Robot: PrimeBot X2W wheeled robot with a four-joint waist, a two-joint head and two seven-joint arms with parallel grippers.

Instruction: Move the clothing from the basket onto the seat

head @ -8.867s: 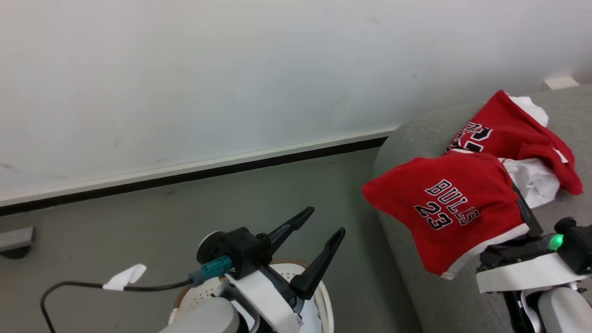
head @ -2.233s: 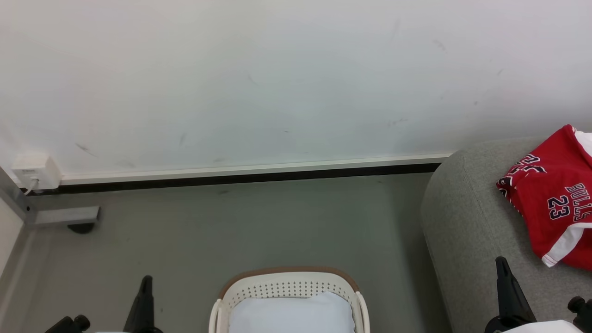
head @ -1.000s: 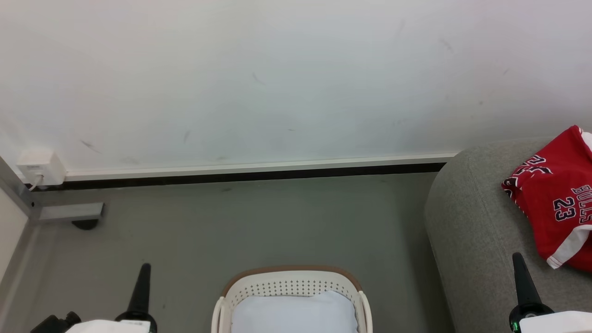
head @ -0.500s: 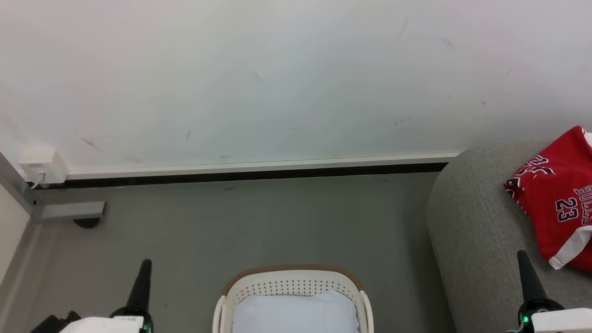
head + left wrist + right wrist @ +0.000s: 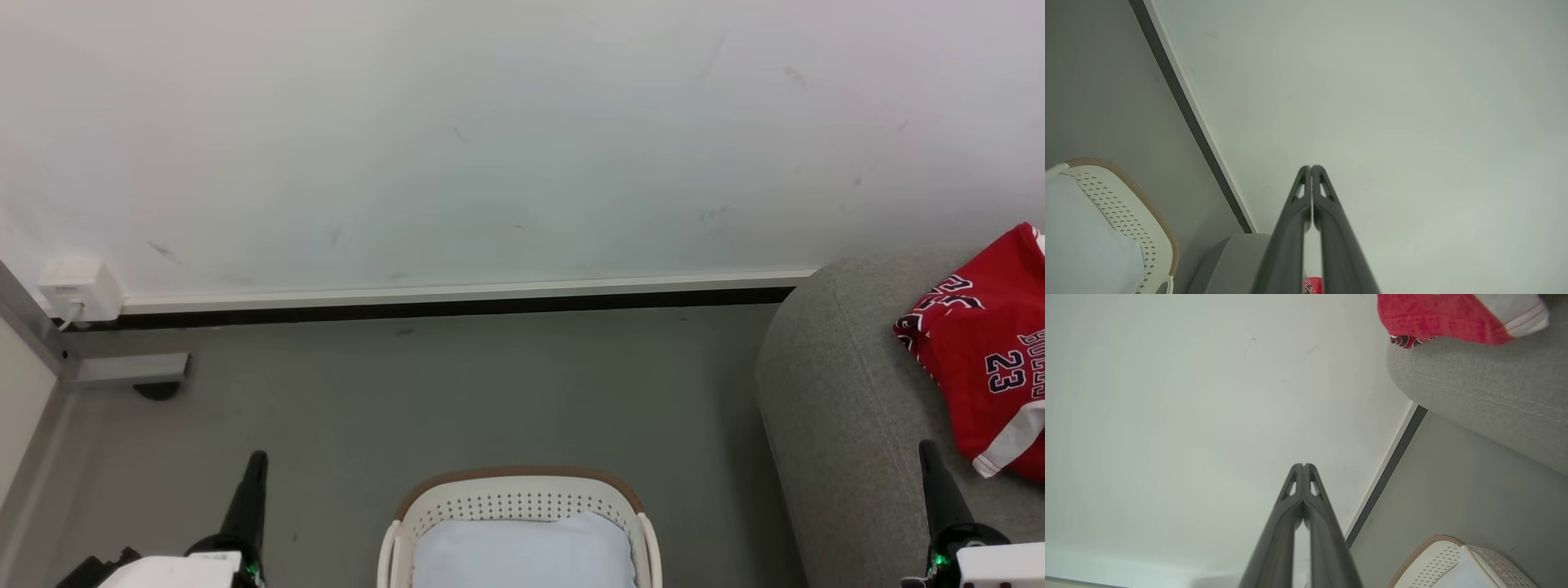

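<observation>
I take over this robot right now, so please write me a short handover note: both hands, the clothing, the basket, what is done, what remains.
Left hand: shut, empty, left of the basket.
Right hand: shut, empty, near the seat.
Red jerseys: lying on the seat.
Basket: a pale pad inside; no red cloth in the part that shows.
Done: the move looks finished. Left: only check the basket's near end, which is cut off.

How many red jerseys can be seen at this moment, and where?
2: both lie overlapping on the grey sofa at the head view's right edge, the front jersey over the rear jersey. The frame cuts them off, so more may be hidden.
</observation>
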